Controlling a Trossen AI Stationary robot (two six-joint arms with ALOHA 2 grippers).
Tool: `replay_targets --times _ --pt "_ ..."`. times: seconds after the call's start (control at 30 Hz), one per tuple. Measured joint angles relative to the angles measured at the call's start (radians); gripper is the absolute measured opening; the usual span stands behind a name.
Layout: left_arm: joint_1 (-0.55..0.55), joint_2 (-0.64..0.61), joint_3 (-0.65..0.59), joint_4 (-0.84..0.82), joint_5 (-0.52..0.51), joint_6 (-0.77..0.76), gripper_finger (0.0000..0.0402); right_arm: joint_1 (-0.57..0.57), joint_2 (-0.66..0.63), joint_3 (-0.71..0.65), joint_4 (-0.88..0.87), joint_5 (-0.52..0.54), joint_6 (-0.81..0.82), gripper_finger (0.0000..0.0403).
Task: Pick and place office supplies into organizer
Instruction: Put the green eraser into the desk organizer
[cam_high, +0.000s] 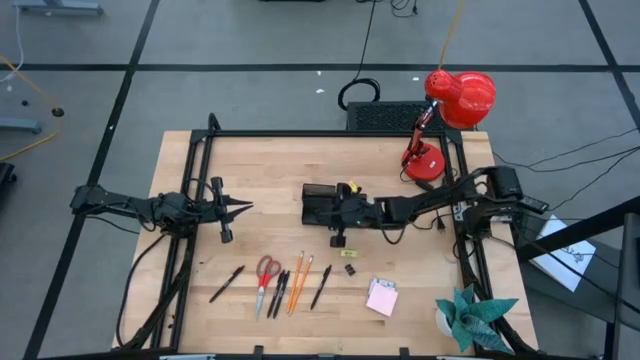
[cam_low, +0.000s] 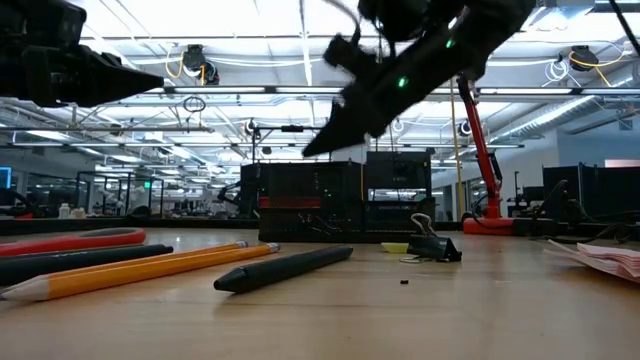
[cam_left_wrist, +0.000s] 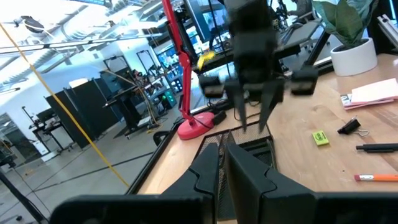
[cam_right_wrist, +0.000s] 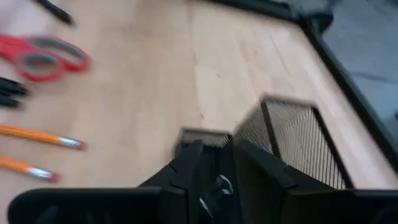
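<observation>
Looks like the drop-off part of a pick-and-place run. Seeing the right hand (cam_high: 335, 212) moving over the organizer (cam_high: 313, 195) in the middle of the tabletop (cam_high: 260, 160), fingers spread a little. Spotting a small shiny bit between them in the right wrist view, but can't tell what it is or whether it's pinched or already let go. Guessing a release into a compartment.

Next move, as a guess: lift straight up clear of the mesh walls, then swing toward 6 o'clock for another item. Going for the black clip (cam_high: 339, 240) makes sense, since it sits near the organizer at 6 o'clock, just past a small yellow piece. Needs a low, careful pinch on something that tiny.

Finding the rest further out at 6 to 7 o'clock from the organizer, well apart from the hand: red scissors (cam_high: 266, 270), orange pencils (cam_high: 298, 278), and black pens (cam_high: 226, 283). Also a pink sticky pad (cam_high: 382, 297) out around 5 o'clock.

Noting the left hand (cam_high: 238, 208) waiting at 9 o'clock of the organizer, fingers pressed close together, carrying nothing.
</observation>
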Motion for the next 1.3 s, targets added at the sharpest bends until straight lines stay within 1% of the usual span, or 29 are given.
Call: replay_targets --times 0.13,0.27,0.33,0.47,0.53,0.6,0.7,0.77,0.83,0.97,1.07,1.17,1.3 --pt "0.0 0.0 0.0 -0.001 0.0 0.0 0.0035 0.067 -0.051 0.0 -0.012 0.0 0.006 0.0113" --pt "0.0 0.0 0.0 -0.001 0.0 0.0 0.0035 0.136 -0.056 0.0 0.023 -0.006 0.063 0.0129" --pt "0.0 0.0 0.0 -0.001 0.0 0.0 0.0035 0.171 -0.05 0.0 0.023 -0.044 0.046 0.0131" --pt "0.0 0.0 0.0 -0.001 0.0 -0.002 0.0035 0.225 -0.045 -0.014 0.015 -0.156 0.019 0.0128" --pt "0.0 0.0 0.0 0.0 0.0 -0.002 0.0035 0.241 -0.045 -0.03 0.038 -0.184 0.023 0.0124" --pt "0.0 0.0 0.0 0.0 0.0 -0.002 0.0035 0.254 -0.045 -0.049 0.044 -0.161 0.025 0.0121" --pt "0.0 0.0 0.0 0.0 0.0 -0.002 0.0035 0.255 -0.045 -0.075 0.022 -0.038 0.086 0.012" --pt "0.0 0.0 0.0 -0.001 0.0 -0.002 0.0035 0.237 -0.047 -0.086 -0.043 0.035 0.138 0.0125" --pt "0.0 0.0 0.0 0.0 0.0 -0.001 0.0035 0.219 -0.049 -0.102 -0.095 0.075 0.174 0.0138" --pt "0.0 0.0 0.0 -0.001 0.0 -0.001 0.0035 0.197 -0.05 -0.139 -0.104 0.077 0.225 0.017" --pt "0.0 0.0 0.0 0.0 -0.007 -0.001 0.0035 0.196 -0.05 -0.16 -0.104 0.077 0.25 0.0185" --pt "0.0 0.0 0.0 -0.001 -0.022 -0.001 0.0035 0.208 -0.05 -0.175 -0.103 0.076 0.272 0.0191" --pt "0.0 0.0 0.0 -0.001 -0.024 -0.002 0.0035 0.22 -0.05 -0.196 -0.104 0.075 0.293 0.0189"
